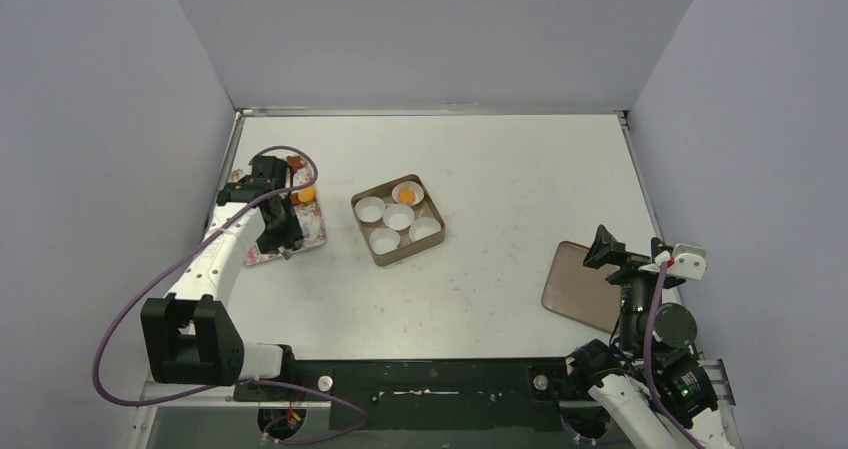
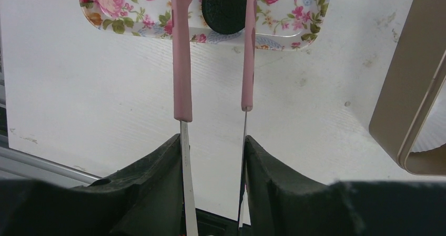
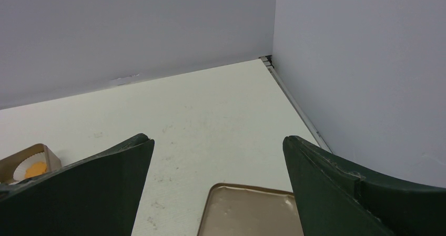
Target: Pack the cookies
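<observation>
Floral tray point(image 2: 121, 7) taken as reference. A dark brown cookie point(image 2: 225, 7) is seen on it, near the tray edge facing the left gripper point(image 2: 213, 157), dead ahead between the tips of the tongs point(image 2: 182, 62) clamped in that gripper; left tip apart, right tip at its rim. Right of the tray, a box point(image 1: 395, 259) with an orange cookie point(image 1: 407, 196) in one cup. Far right of the tray, the right gripper point(image 3: 218, 139) is spread wide and empty. Left arm judged far nearer.

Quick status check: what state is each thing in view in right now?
left pincer: partly open around the tongs
tongs: tips apart, straddling the dark cookie
dark cookie: flat on the floral tray, not lifted
box: open, an orange cookie in its far cup
lid: off, lying on the table
right pincer: open, empty
</observation>
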Robot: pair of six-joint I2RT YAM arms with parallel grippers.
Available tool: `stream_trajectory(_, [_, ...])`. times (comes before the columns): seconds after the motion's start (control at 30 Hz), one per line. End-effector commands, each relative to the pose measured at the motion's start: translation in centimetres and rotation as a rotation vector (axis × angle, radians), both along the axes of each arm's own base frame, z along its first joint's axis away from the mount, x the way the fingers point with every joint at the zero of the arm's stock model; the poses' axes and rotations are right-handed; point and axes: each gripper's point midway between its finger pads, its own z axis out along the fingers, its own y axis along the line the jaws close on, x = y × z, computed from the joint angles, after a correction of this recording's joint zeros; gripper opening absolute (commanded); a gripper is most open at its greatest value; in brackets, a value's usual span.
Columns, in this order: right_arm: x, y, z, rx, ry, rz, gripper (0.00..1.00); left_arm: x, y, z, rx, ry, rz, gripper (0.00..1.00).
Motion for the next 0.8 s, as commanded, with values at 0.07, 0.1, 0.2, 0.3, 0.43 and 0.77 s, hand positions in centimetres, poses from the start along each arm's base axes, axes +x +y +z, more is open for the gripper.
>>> stream_trajectory(0.07, [-0.1,0.3,0.9,0.012,-0.044,0.02,1.0,-1.1,-0.5,0.6,-0.041,-0.011,0.01,0.41])
stream_trajectory(0.1, [-0.1,0.2,0.9,0.013,-0.044,0.019,1.0,-1.1,-0.7,0.5,-0.047,-0.007,0.008,0.42])
stream_trajectory(0.2, [-0.2,0.2,1.0,0.015,-0.046,0.019,1.0,-1.3,-0.8,0.3,-0.054,0.004,0.004,0.43])
stream_trajectory(0.3, [-0.1,0.2,0.9,0.014,-0.044,0.019,1.0,-1.6,-0.9,-0.2,-0.06,0.017,-0.001,0.43])
stream_trajectory(0.43, [-0.1,0.3,0.9,0.013,-0.042,0.019,1.0,-2.0,-1.2,-0.6,-0.069,0.042,-0.015,0.43])
stream_trajectory(0.77, [0.0,0.3,0.9,0.012,-0.042,0.021,1.0,-2.8,-1.1,-1.4,-0.039,0.093,-0.044,0.43])
